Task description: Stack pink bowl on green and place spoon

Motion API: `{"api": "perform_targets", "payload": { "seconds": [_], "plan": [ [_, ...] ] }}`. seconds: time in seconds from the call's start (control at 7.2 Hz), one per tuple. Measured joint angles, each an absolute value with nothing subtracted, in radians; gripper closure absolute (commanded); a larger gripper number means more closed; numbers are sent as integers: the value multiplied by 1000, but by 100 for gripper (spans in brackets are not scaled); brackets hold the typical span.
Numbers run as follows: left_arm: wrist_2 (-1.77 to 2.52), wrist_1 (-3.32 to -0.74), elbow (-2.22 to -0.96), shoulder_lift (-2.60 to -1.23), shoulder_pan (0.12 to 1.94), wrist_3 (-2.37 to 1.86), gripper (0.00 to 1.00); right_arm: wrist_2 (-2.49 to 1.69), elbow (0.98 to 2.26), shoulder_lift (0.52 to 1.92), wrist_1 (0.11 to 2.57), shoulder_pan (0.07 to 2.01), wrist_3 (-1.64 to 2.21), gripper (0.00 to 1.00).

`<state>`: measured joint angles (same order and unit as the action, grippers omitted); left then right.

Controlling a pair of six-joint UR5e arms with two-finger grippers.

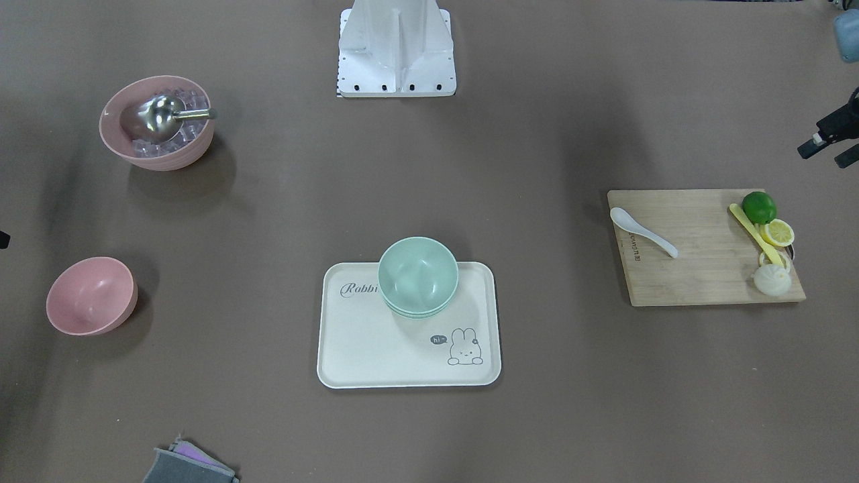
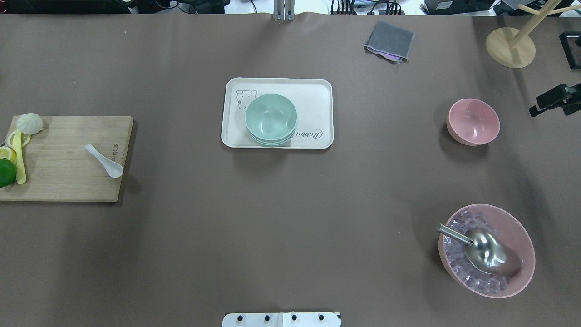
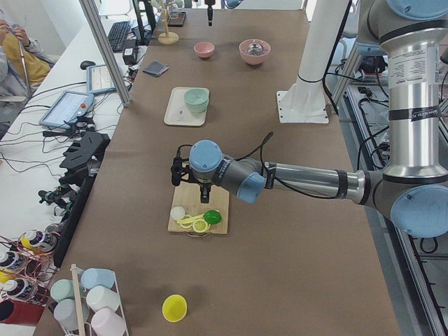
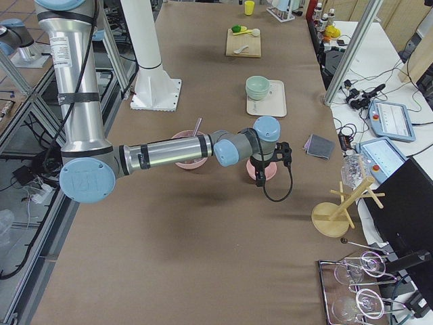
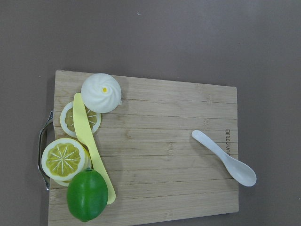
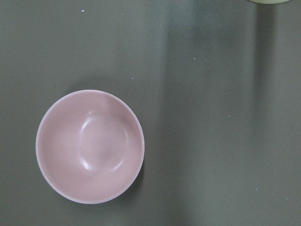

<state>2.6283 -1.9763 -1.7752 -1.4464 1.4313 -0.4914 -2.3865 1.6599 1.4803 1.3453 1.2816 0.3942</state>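
An empty pink bowl [image 1: 92,295] stands upright on the brown table, on my right side [image 2: 473,121]. It fills the lower left of the right wrist view [image 6: 89,146]. Stacked green bowls [image 1: 417,275] sit on a cream rabbit tray [image 1: 376,355] at the table's middle [image 2: 271,119]. A white spoon [image 1: 643,232] lies on a wooden cutting board [image 1: 704,268], and it also shows in the left wrist view [image 5: 225,157]. My left gripper [image 3: 203,192] hovers above the board. My right gripper [image 4: 260,177] hovers above the pink bowl. Both are open.
A larger pink bowl [image 2: 485,250] holds ice cubes and a metal scoop [image 2: 481,250]. A lime [image 5: 87,194], lemon slices [image 5: 63,158], a white bun [image 5: 101,92] and a yellow utensil [image 5: 91,146] lie on the board. A grey cloth [image 2: 389,41] and a wooden stand [image 2: 510,45] sit at the far edge.
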Motion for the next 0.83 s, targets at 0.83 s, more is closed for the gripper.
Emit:
{"api": "perform_targets", "payload": {
  "seconds": [0.83],
  "plan": [
    [2569, -1967, -1752, -1508, 1376, -508, 2, -2384, 1656, 1483, 1345, 1273, 395, 0]
  ]
}}
